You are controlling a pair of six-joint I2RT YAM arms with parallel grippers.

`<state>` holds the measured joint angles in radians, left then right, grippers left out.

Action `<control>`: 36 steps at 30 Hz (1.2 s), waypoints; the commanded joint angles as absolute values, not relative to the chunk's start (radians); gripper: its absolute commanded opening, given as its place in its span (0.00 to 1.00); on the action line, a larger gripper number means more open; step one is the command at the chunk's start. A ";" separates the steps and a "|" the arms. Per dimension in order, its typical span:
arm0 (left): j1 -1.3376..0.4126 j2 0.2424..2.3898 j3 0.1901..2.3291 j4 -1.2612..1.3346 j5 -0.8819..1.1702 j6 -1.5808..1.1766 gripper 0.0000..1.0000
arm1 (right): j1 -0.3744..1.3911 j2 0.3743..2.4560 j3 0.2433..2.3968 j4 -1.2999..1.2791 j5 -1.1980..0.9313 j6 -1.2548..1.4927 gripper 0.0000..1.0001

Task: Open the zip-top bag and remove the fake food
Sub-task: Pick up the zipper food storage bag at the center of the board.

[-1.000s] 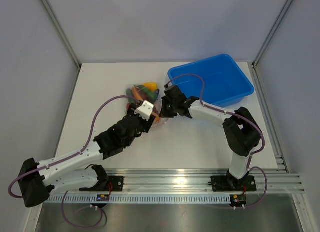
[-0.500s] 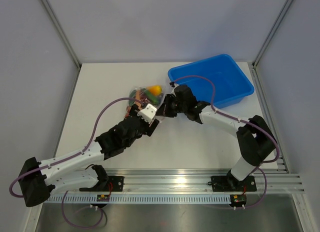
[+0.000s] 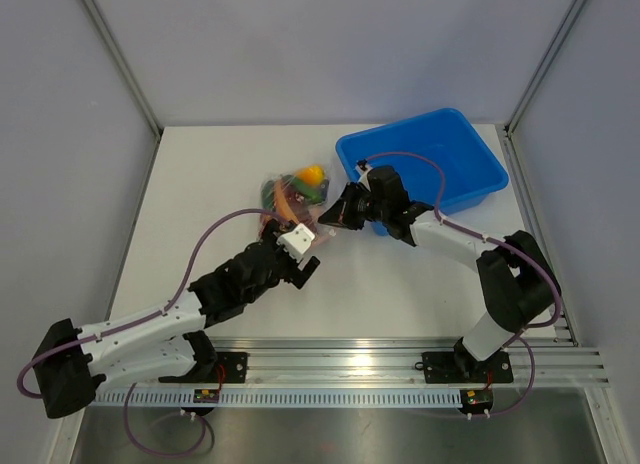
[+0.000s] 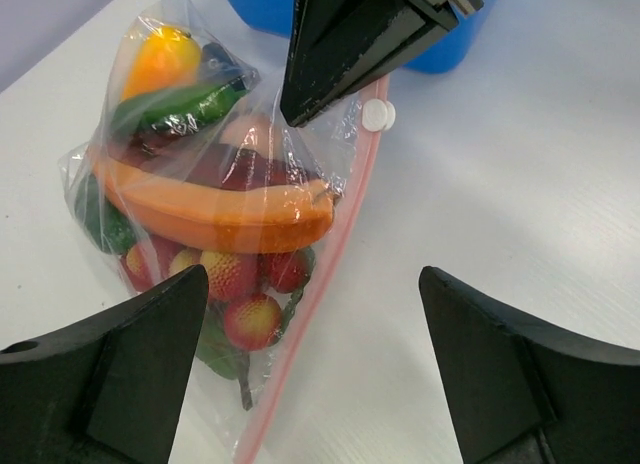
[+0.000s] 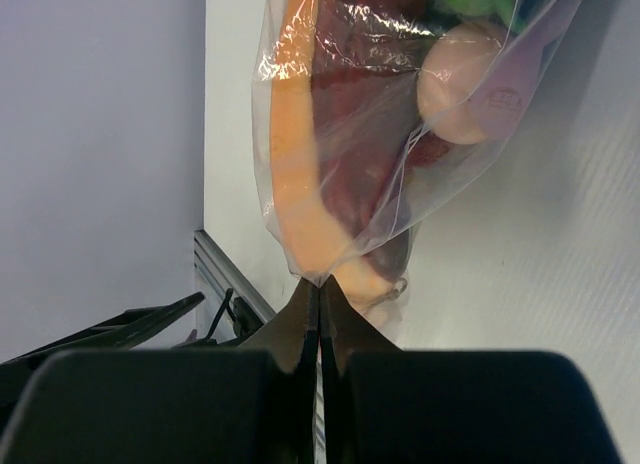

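The zip-top bag [image 3: 293,191] lies on the white table, clear, with a pink zip strip [image 4: 318,274] and a white slider [image 4: 378,114]. Inside it the fake food shows: a long orange piece [image 4: 220,209], a yellow fruit [image 4: 165,59], a green cucumber [image 4: 180,104] and red berries [image 4: 250,319]. My right gripper [image 3: 328,219] is shut, pinching the bag's thin plastic at its fingertips [image 5: 320,284]. My left gripper [image 4: 315,384] stands open just short of the bag's near end, one finger on each side of the zip strip, touching nothing.
A blue rectangular bin [image 3: 440,169] stands at the back right, just behind the right wrist. Grey walls close the table at the left, back and right. An aluminium rail [image 3: 400,364] runs along the near edge.
My left gripper has opened wider and drawn back from the bag toward the near edge. The right gripper stayed shut and rose, and its wrist turned, the bag staying roughly where it was.
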<state>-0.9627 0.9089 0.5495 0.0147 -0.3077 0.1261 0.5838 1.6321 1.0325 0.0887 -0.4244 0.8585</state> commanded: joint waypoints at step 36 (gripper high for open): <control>-1.000 1.201 0.675 0.064 -0.552 0.184 0.08 | 0.572 1.559 0.977 0.298 -0.540 1.012 0.00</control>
<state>-0.9951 1.2335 0.6353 0.0387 -0.5320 0.1856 0.5785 1.5883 0.9707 0.2005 -0.4934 0.9855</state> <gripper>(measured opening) 0.107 0.009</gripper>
